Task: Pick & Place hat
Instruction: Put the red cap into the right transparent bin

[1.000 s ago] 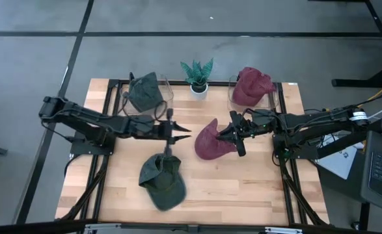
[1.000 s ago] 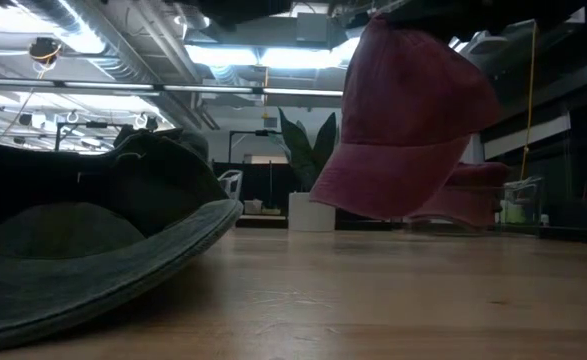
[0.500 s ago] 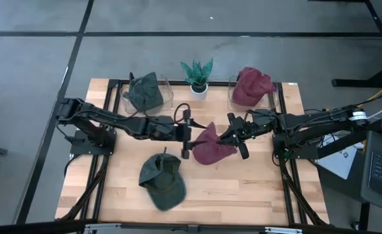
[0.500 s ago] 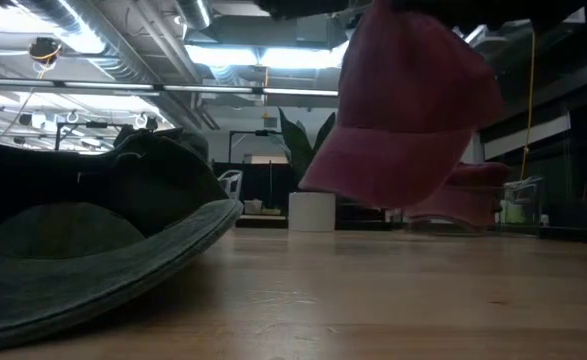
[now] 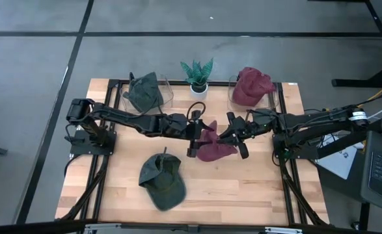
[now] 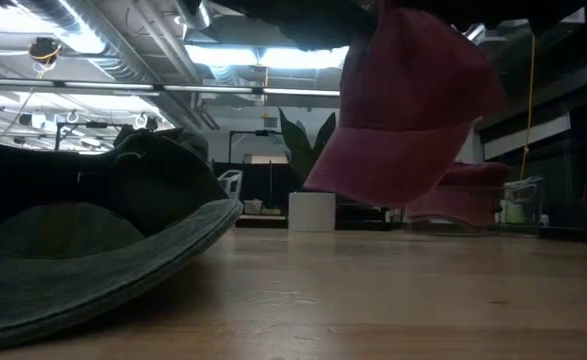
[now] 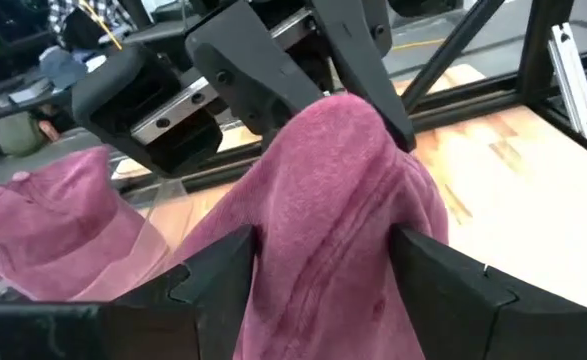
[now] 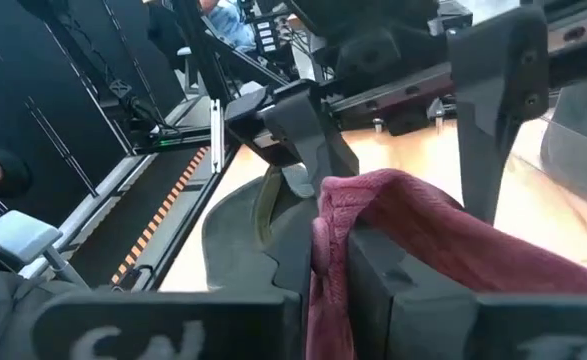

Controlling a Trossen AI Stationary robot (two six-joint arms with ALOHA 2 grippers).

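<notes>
Hat [image 5: 211, 143], the red one, hangs clear of the table [image 5: 256, 188] near its middle, pinched along one edge by the right gripper [image 5: 236, 135], whose fingers are clamped tight on the cloth. From the other side the left gripper [image 5: 196, 138] has its fingers spread wide, one on each side of a bunched fold of that same hat, not yet closed on it. So the hat lies straight between the two tools, its length running across the table from one to the other; both are at it, but only the right one has it.

From table height the hat's crown and brim show well above the wood, though the arms holding it are cut off overhead. I can't make out whether the left fingertips [image 7: 218, 275] actually press the cloth. A green hat [image 5: 161, 181] lies flat toward the front edge, left of centre.
</notes>
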